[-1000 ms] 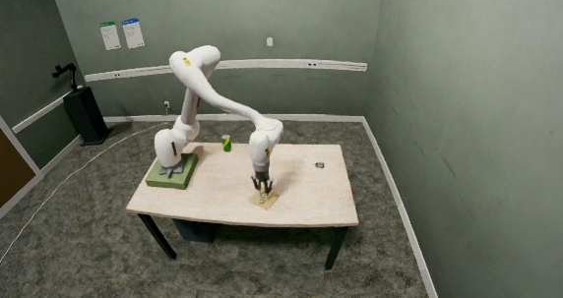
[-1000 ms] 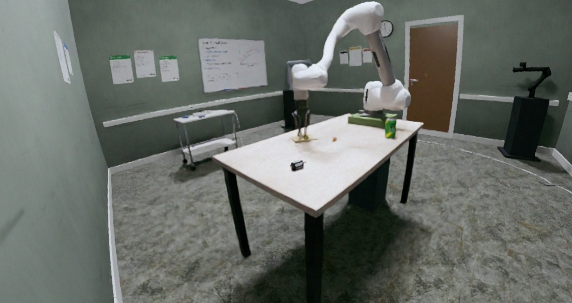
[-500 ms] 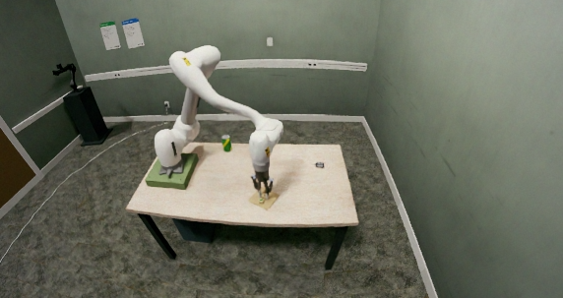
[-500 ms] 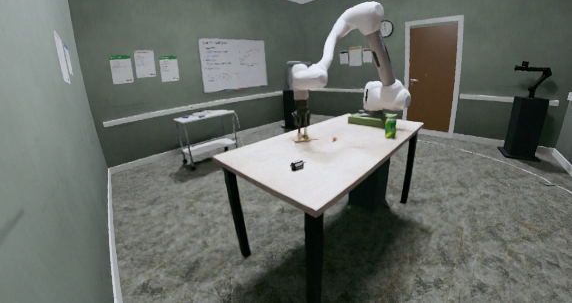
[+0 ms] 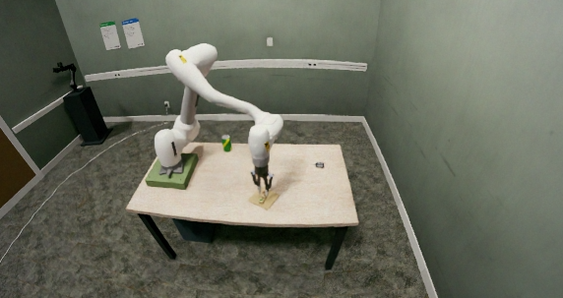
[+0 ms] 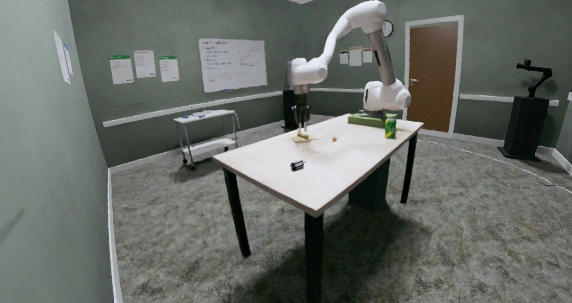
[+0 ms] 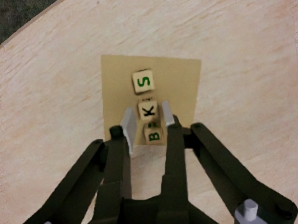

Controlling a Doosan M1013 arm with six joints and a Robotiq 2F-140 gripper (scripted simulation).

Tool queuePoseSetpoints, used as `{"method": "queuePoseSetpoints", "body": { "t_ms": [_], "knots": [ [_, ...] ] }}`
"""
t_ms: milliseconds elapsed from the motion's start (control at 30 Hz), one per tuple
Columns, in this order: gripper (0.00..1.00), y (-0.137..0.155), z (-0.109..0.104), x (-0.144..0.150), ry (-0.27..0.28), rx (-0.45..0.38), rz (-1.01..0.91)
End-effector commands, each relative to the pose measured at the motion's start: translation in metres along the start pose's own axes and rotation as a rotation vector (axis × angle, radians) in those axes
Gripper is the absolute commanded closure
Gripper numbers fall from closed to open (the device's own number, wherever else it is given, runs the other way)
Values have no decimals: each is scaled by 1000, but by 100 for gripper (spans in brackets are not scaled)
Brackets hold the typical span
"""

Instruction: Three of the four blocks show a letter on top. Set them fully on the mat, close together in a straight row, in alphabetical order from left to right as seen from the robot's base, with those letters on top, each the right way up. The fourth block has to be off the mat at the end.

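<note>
A tan mat (image 7: 181,75) (image 5: 271,201) (image 6: 303,139) lies on the table near its edge. On it, three pale blocks stand in a close row in the wrist view: S (image 7: 143,83) farthest, K (image 7: 149,110) in the middle, B (image 7: 154,131) nearest. My gripper (image 7: 149,113) (image 5: 261,190) (image 6: 301,129) stands low over the mat. Its fingers are a little apart on either side of the K block, with a small gap on each side. A tiny orange thing (image 6: 334,139), perhaps the fourth block, lies on the table off the mat.
A green and yellow can (image 5: 226,143) (image 6: 390,126) stands near the arm's green base (image 5: 172,177). A small black object (image 5: 319,164) (image 6: 297,165) lies toward the far end of the table (image 5: 305,212).
</note>
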State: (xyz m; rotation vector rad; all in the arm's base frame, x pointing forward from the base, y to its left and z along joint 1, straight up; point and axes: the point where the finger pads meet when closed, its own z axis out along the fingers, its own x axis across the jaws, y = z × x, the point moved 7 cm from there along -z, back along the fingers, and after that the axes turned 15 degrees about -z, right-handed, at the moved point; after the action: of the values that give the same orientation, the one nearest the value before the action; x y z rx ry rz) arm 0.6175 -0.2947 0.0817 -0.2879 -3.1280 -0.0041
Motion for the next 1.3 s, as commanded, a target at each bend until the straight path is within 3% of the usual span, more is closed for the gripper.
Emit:
{"method": "queuePoseSetpoints", "body": {
  "t_ms": [0,267,533,567,1267],
  "knots": [
    [68,0,-15,0,-1,0,0],
    [68,0,-51,0,-1,0,0],
    [68,0,-57,0,-1,0,0],
    [0,0,-57,0,-1,0,0],
    [0,0,-57,0,-1,0,0]
  ]
}}
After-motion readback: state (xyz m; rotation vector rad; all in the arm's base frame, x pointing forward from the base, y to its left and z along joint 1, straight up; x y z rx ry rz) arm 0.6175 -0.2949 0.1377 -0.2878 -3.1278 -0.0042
